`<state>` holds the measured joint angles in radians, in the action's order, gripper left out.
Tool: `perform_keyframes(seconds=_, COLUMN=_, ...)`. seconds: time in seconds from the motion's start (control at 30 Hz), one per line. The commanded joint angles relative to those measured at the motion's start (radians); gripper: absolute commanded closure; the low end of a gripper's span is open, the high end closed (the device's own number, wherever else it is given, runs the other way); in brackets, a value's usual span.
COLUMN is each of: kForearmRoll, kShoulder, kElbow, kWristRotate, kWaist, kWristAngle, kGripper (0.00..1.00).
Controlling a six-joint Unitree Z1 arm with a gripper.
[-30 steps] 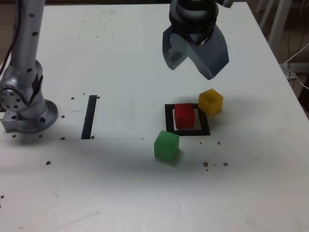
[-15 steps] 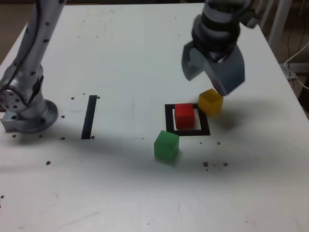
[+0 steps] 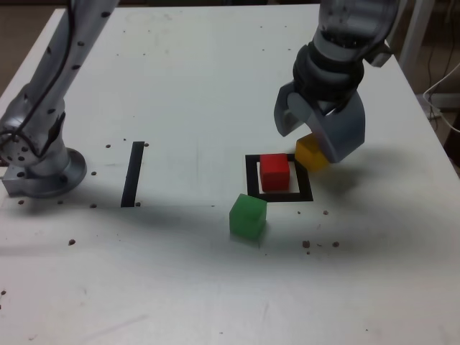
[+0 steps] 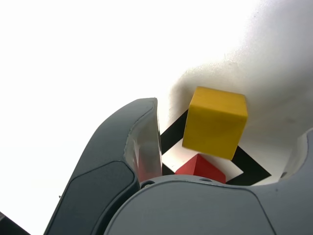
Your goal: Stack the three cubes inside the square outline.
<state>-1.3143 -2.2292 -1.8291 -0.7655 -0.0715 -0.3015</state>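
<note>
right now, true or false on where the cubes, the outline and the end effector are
1. The red cube sits inside the square outline. True.
2. The green cube is stacked on the red cube. False: it rests on the table, outside the outline.
3. The end effector is open above the yellow cube. True.
4. The yellow cube is inside the outline. False: it sits just outside one corner.
5. A black strip lies towards the exterior view's left. True.

A small matte red cube (image 3: 274, 171), a matte yellow cube (image 3: 309, 152) and a matte green cube (image 3: 248, 215) sit on a white, dark-speckled surface (image 3: 180, 273) with a black square outline (image 3: 251, 178), pale-centred, beneath a blue-grey claw (image 3: 320, 129).
</note>
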Motion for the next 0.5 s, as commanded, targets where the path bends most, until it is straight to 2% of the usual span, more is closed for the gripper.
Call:
perform_keyframes(seconds=0.0, kForearmRoll=0.004, kShoulder=-0.010, kElbow=-0.002, kWristRotate=0.003, kWaist=-0.001, kWristAngle=-0.002, kGripper=0.05)
perform_keyframes(seconds=0.23, kForearmRoll=0.017, kShoulder=-0.016, kElbow=-0.005, kWristRotate=0.006, kWaist=-0.001, kWristAngle=-0.003, kGripper=0.10)
perform_keyframes(seconds=0.47, kForearmRoll=0.046, kShoulder=-0.017, kElbow=0.002, kWristRotate=0.028, kWaist=-0.001, kWristAngle=-0.005, kGripper=0.21)
